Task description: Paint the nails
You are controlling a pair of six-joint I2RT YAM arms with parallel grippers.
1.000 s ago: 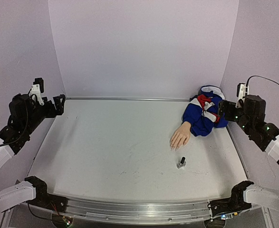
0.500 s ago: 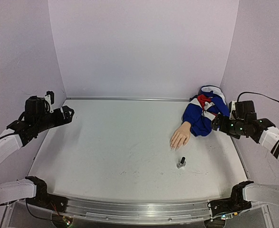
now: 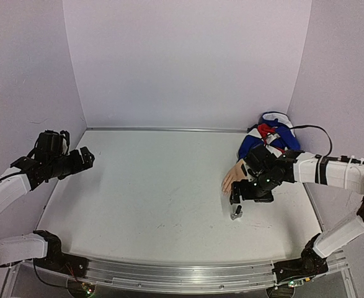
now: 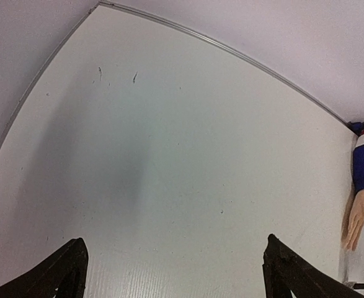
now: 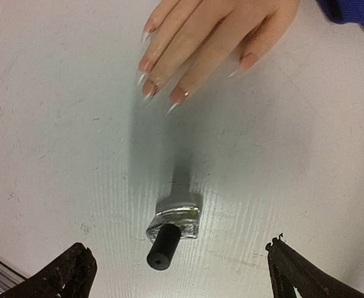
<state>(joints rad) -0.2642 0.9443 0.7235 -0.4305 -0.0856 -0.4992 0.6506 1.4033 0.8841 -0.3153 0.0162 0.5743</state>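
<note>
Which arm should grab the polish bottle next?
Right. The right gripper, open, hangs over the bottle beside the mannequin hand; the left gripper sits far across the table.

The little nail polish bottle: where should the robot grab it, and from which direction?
Probably by the dark cap, from straight above. The bottle stands upright on the table, its narrow cap topmost, and the open right gripper hangs above it.

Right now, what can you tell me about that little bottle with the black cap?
The little bottle has a squat, shiny, silvery-clear body and a round black cap, still on. It seems to stand upright on the white table, near the mannequin hand's fingertips, not touching them. The right tool is open above it, not touching.
</note>
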